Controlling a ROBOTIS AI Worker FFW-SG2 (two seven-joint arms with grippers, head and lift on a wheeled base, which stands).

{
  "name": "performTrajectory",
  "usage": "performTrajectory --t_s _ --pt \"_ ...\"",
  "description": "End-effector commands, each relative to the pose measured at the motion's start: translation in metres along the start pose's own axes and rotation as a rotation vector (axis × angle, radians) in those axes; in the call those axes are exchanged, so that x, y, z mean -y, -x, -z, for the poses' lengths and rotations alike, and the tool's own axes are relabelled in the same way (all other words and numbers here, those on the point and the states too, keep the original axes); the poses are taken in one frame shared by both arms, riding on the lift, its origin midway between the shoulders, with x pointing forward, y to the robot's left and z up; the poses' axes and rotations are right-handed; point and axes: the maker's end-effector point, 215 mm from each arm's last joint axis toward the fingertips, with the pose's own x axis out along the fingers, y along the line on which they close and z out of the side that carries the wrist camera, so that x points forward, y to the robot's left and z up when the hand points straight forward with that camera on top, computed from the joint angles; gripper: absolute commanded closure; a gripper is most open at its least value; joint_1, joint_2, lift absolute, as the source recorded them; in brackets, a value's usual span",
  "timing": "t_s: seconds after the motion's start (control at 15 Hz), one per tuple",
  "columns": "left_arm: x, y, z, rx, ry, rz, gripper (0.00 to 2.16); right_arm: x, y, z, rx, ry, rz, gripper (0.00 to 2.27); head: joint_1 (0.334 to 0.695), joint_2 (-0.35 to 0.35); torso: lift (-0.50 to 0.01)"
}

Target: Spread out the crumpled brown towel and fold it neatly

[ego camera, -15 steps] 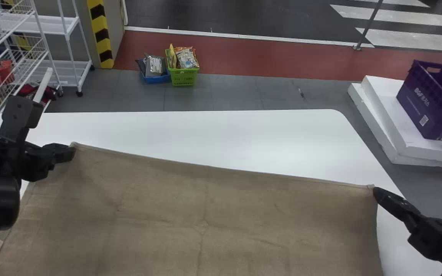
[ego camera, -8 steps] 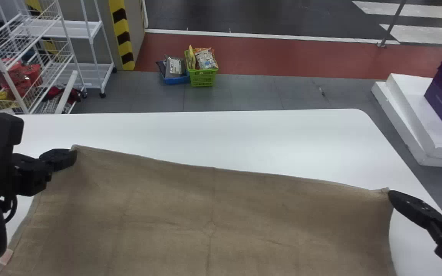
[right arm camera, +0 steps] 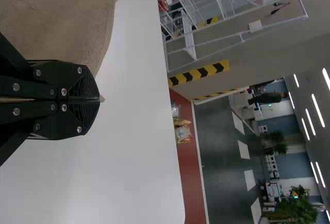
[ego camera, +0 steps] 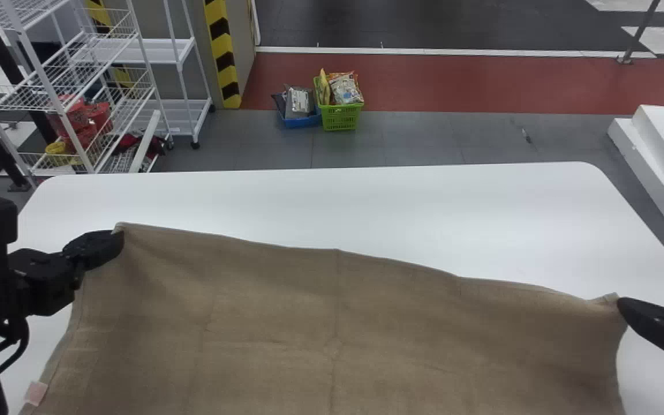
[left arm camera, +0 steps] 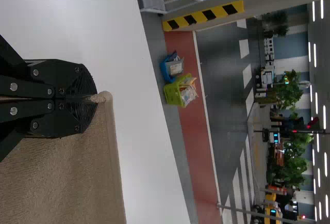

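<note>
The brown towel (ego camera: 332, 334) is spread wide above the white table (ego camera: 366, 202), its far edge slightly wavy and a faint crease running through its middle. At the towel's far left corner, the left tool (ego camera: 121, 241) is clamped on the cloth, its fingers pressed together with a bit of hem poking past the tips. At the towel's far right corner, the right tool (ego camera: 622, 306) pinches the fabric the same way, a small tip of cloth showing beyond its fingers. A pale pink tag (ego camera: 36, 393) sits on the towel's left edge. Beyond the towel, on the floor past the table, a green basket (ego camera: 340, 117) stands just beside a blue basket (ego camera: 303, 122), both holding packets.
</note>
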Motion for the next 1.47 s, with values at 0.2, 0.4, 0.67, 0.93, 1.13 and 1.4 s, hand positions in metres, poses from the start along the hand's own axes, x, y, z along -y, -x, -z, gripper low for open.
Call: performTrajectory --t_s 0.2,0.4,0.67,0.93,1.13,1.4 --pt "-0.014 0.038 0.006 0.042 0.007 -0.017 1.28 -0.011 0.011 0.014 -0.038 -0.002 -0.040 1.17 0.695 0.068 -0.128" --pt "-0.024 0.052 0.008 0.051 0.005 -0.034 1.28 0.007 0.016 0.006 -0.028 0.007 -0.008 1.17 0.695 0.082 -0.128" --pt "-0.029 0.067 0.010 0.076 -0.019 -0.033 1.28 -0.003 0.021 0.018 -0.052 -0.001 -0.050 1.17 0.695 0.080 -0.128" --pt "-0.031 0.096 0.010 0.136 -0.112 -0.026 1.27 -0.009 0.028 0.025 -0.072 -0.001 -0.081 1.17 0.695 0.101 -0.128" --pt "-0.032 0.114 0.015 0.144 -0.146 -0.009 1.27 -0.017 0.029 0.038 -0.117 0.011 -0.113 1.17 0.695 0.120 -0.128" --pt "-0.018 0.127 0.021 0.142 -0.214 0.056 1.04 -0.032 0.025 0.049 -0.167 0.038 -0.164 1.16 0.695 0.152 -0.128"
